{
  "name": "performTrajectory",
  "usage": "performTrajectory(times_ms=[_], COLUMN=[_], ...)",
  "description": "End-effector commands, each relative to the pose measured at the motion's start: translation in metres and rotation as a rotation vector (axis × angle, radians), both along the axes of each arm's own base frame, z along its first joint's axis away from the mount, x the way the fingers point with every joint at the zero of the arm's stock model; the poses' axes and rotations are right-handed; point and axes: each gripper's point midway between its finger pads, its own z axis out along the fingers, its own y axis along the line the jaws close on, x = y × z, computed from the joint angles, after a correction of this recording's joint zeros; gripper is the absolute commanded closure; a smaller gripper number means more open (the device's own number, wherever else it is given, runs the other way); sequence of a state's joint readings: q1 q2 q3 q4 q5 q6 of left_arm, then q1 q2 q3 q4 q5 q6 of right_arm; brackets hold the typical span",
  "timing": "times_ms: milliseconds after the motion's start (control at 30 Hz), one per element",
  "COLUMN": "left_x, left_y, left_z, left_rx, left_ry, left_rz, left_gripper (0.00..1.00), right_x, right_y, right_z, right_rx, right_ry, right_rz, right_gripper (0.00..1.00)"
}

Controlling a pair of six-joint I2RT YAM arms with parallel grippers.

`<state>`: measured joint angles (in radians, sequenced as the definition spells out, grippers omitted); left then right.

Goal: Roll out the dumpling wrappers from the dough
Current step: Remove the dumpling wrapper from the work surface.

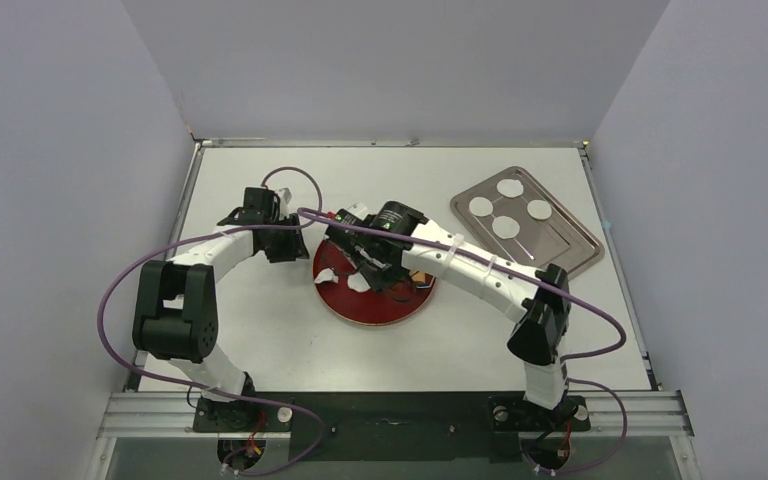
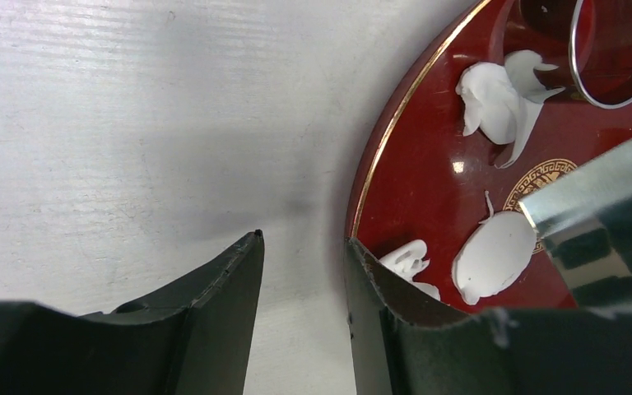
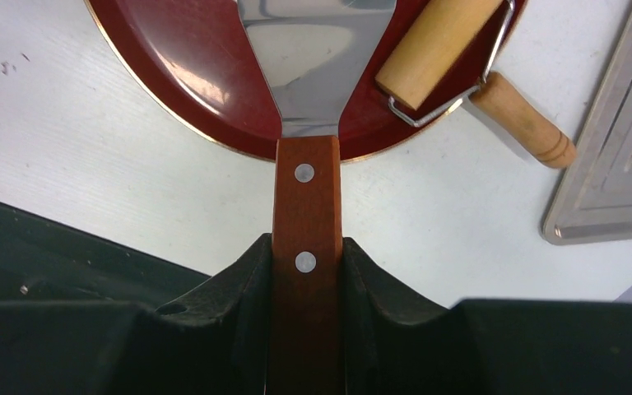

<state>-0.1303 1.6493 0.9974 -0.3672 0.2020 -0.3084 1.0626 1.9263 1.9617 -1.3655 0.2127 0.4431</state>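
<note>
Transfer stage of wrapper making, as judged from the layout. The right claw point(image 3: 306, 247) is shown clamped on the wooden handle of a spatula point(image 3: 317, 66). The steel blade is held over the red plate point(image 2: 428, 181) at the centre of the overhead view, with its corner at the edge of a flattened oval wrapper point(image 2: 494, 262), seen at the lower right of the left wrist view. Ragged dough scraps point(image 2: 498, 95) are seen above it on the plate, and a rolling pin point(image 3: 440, 45) is laid across the plate's rim. The left claw point(image 2: 300, 247) is held partly open and empty at that rim. Four finished dumpling wrappers point(image 1: 505, 227) are laid on the metal tray point(image 1: 560, 250) at the upper right. The next move is judged to call for the blade to be slid flat beneath the oval piece without tearing it. The matt white table point(image 1: 260, 330) is enclosed by plain pale walls point(image 1: 380, 60).
</note>
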Motion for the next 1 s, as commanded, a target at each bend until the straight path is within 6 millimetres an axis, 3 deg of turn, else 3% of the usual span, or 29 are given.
performTrajectory(times_ms=[0, 33, 133, 233, 300, 500, 667, 967], left_x=[0.015, 0.018, 0.023, 0.029, 0.03, 0.03, 0.028, 0.025], left_y=[-0.011, -0.013, -0.018, -0.021, -0.024, -0.04, -0.042, -0.044], left_z=[0.022, 0.026, 0.023, 0.02, 0.018, 0.011, 0.004, -0.007], left_rx=[-0.033, -0.031, -0.019, -0.017, -0.017, -0.011, 0.0, 0.018], left_ry=[-0.09, -0.096, -0.087, -0.11, -0.116, -0.12, -0.117, -0.1], left_rz=[-0.039, -0.048, -0.07, -0.079, -0.092, -0.132, -0.132, -0.128], left_gripper=[0.61, 0.61, 0.57, 0.52, 0.51, 0.5, 0.51, 0.5], right_x=[-0.012, -0.023, -0.052, -0.086, -0.097, -0.105, -0.109, -0.097], right_y=[-0.041, -0.051, -0.069, -0.075, -0.074, -0.063, -0.062, -0.061], right_z=[0.044, 0.036, 0.036, 0.019, 0.015, 0.007, -0.009, -0.026], right_rx=[0.053, 0.027, 0.063, 0.095, 0.112, 0.114, 0.068, 0.004], right_ry=[-0.066, -0.027, 0.046, 0.187, 0.234, 0.302, 0.347, 0.331], right_rz=[-0.057, -0.066, -0.083, -0.094, -0.089, -0.062, -0.055, -0.062], right_gripper=[1.0, 1.0, 1.0, 1.0, 1.0, 1.0, 1.0, 1.0])
